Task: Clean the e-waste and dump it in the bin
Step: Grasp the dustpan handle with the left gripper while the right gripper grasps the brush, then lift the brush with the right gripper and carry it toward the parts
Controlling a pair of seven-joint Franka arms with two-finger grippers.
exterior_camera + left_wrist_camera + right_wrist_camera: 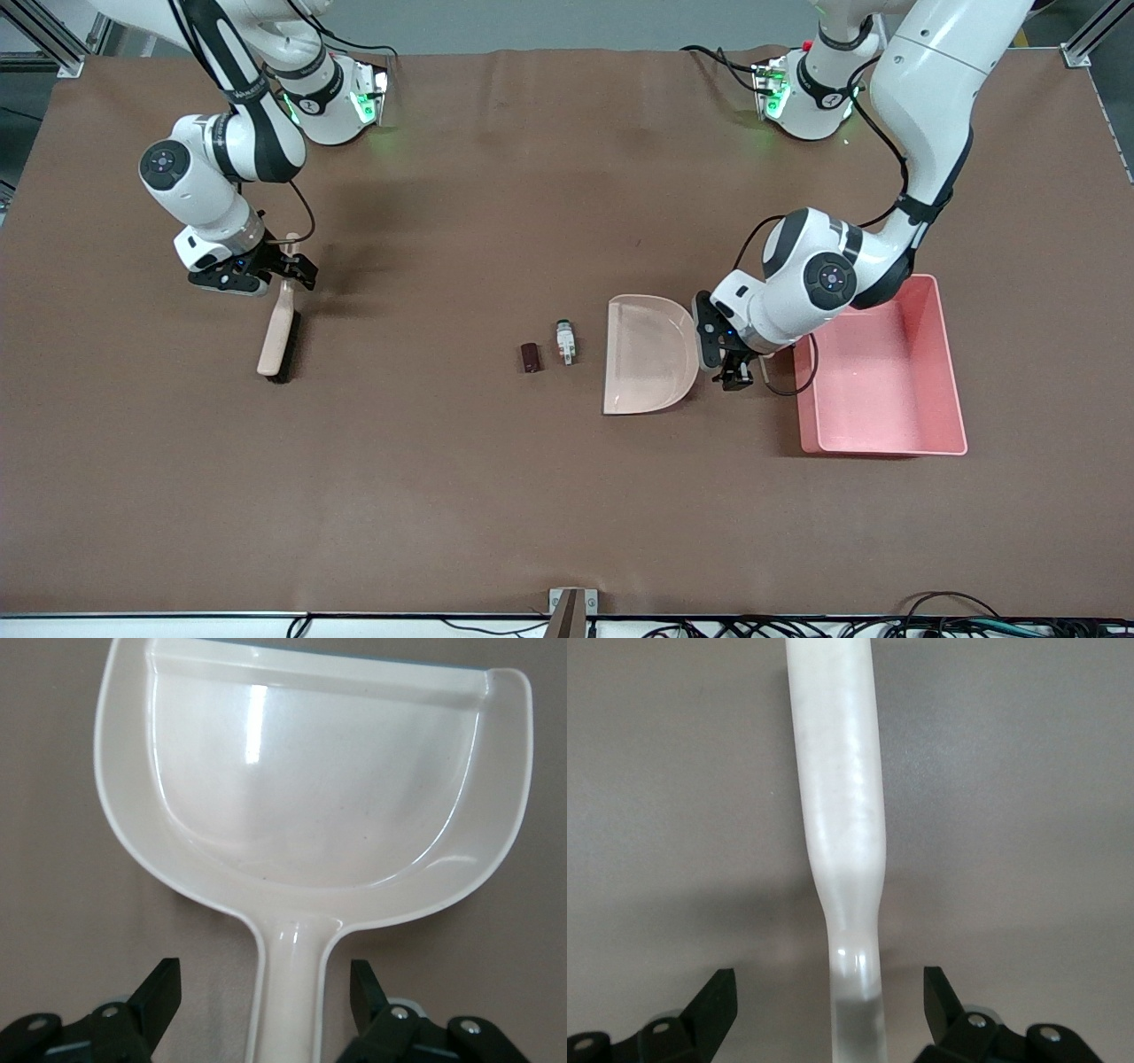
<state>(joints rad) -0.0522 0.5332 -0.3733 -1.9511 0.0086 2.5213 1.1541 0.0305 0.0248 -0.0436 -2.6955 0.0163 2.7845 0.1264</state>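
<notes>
We see a matte brown tabletop [443, 496] with wide bare room toward the front camera. The e-waste lies mid-table: a dark maroon block [529, 356] just beside a white-grey component [564, 341], both near the straight lip of the glossy beige dustpan [649, 354]. The left hand [264, 997] straddles the dustpan's narrow handle, fingers spread and apart from it. The pink bin [948, 372] — low-walled, round-cornered — sits beside the dustpan toward the left arm's end. The right hand [830, 1005] brackets the smooth pale handle of the brush [280, 332], fingers spread wide — not touching.
</notes>
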